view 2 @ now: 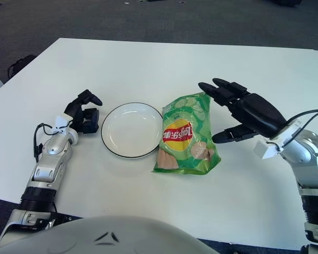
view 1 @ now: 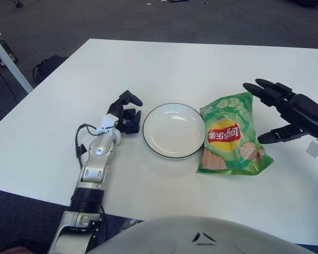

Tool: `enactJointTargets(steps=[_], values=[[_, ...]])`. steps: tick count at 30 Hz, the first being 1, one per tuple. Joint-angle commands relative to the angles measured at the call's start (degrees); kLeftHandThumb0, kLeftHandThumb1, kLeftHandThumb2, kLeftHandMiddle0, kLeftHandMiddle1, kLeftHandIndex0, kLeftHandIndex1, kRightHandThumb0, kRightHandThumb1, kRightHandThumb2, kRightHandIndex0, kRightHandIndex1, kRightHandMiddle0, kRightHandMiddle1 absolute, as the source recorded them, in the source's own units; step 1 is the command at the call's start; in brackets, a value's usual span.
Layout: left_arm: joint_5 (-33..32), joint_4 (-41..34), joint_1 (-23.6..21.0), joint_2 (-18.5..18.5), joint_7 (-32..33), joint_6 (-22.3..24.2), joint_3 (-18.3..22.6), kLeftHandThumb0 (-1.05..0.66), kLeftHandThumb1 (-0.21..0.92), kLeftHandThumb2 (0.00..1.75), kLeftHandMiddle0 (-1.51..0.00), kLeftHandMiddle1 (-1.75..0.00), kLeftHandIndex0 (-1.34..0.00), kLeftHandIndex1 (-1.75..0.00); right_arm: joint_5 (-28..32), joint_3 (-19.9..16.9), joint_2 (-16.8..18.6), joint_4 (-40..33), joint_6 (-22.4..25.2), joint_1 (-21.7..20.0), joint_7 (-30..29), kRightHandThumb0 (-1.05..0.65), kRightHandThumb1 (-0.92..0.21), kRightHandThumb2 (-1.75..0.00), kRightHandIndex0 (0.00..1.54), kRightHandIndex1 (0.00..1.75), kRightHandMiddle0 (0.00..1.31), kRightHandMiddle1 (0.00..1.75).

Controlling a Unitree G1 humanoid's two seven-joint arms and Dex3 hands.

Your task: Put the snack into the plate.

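Left eye view first: white counter (view 1: 201,58) over dark carpet, with a white leg of other furniture (view 1: 8,61) at the far left edge and a dark bag (view 1: 47,66) on the floor beside it. Near the middle, a round white plate (view 1: 174,130) with a thin dark rim, bare inside. Just right of it, nearly touching the rim, a green snack bag (view 1: 232,135) lying flat with a red and yellow logo, not in the plate. On the plate's left, close by, left hand (view 1: 125,112) with black fingers curled loosely, holding nothing, silver forearm reaching back toward the near edge. On the far right, right hand (view 1: 286,114) spread wide above the counter, long fingers (view 1: 262,91) pointing toward the bag's upper right corner, thumb (view 1: 278,136) below, aimed at the bag's right side; nothing gripped, contact with the bag not clear from here.

Right eye view next: same layout shifted leftward. Plate (view 2: 131,130) between left hand (view 2: 84,114) and snack bag (view 2: 185,135). Right hand (view 2: 244,114) wide open just right of the bag, upper fingertips (view 2: 209,90) over the bag's top corner, thumb tip close to its right edge. White wrist block and a black cable (view 2: 302,117) behind the palm.
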Motion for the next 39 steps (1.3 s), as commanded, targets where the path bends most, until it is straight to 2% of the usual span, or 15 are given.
enactJointTargets(steps=[1, 9, 13, 18, 25, 31, 39], values=[[0.3, 5.1, 4.8, -2.1, 0.2, -0.4, -0.9, -0.45, 0.39, 1.22, -1.26, -1.75, -0.55, -1.75, -2.1, 1.8, -1.0, 2.4, -3.4, -4.6, -1.3, -1.02, -0.92, -0.39, 0.00, 0.00, 0.00, 0.00], [0.5, 6.3, 4.3, -1.8, 0.3, -1.6, -0.8, -0.45, 0.39, 1.22, -1.26, -1.75, -0.55, -1.75, -5.6, 3.1, -0.5, 7.1, -10.6, -9.7, -5.2, -1.03, -0.92, -0.48, 0.00, 0.00, 0.00, 0.00], [0.5, 6.7, 4.1, -1.7, 0.2, -2.0, -0.8, -0.46, 0.38, 1.23, -1.26, -1.75, -0.56, -1.75, -8.8, 3.5, -0.9, 9.6, -13.5, -12.5, -7.4, -1.04, -0.92, -0.50, 0.00, 0.00, 0.00, 0.00], [0.7, 6.8, 4.0, -1.5, 0.2, -2.2, -0.8, -0.46, 0.38, 1.24, -1.26, -1.75, -0.56, -1.75, -15.5, 3.6, 0.3, 12.9, -18.6, -17.0, -13.5, -1.05, -0.92, -0.51, 0.00, 0.00, 0.00, 0.00], [0.2, 7.0, 4.0, -1.6, -0.1, -2.7, -0.7, -0.46, 0.38, 1.24, -1.26, -1.75, -0.56, -1.75, -19.7, 5.7, 0.3, 16.7, -22.1, -21.6, -18.3, -1.05, -0.92, -0.56, 0.00, 0.00, 0.00, 0.00], [0.5, 6.9, 4.1, -1.6, 0.2, -2.8, -0.8, -0.46, 0.38, 1.24, -1.26, -1.75, -0.56, -1.75, -19.2, 8.7, -0.9, 20.3, -24.6, -25.1, -19.2, -1.05, -0.92, -0.58, 0.00, 0.00, 0.00, 0.00], [1.0, 7.0, 4.1, -1.6, 0.5, -3.2, -0.8, -0.46, 0.38, 1.24, -1.25, -1.75, -0.56, -1.75, -15.6, 15.4, -3.4, 25.5, -29.1, -30.5, -15.4, -1.04, -0.92, -0.60, 0.00, 0.00, 0.00, 0.00]])
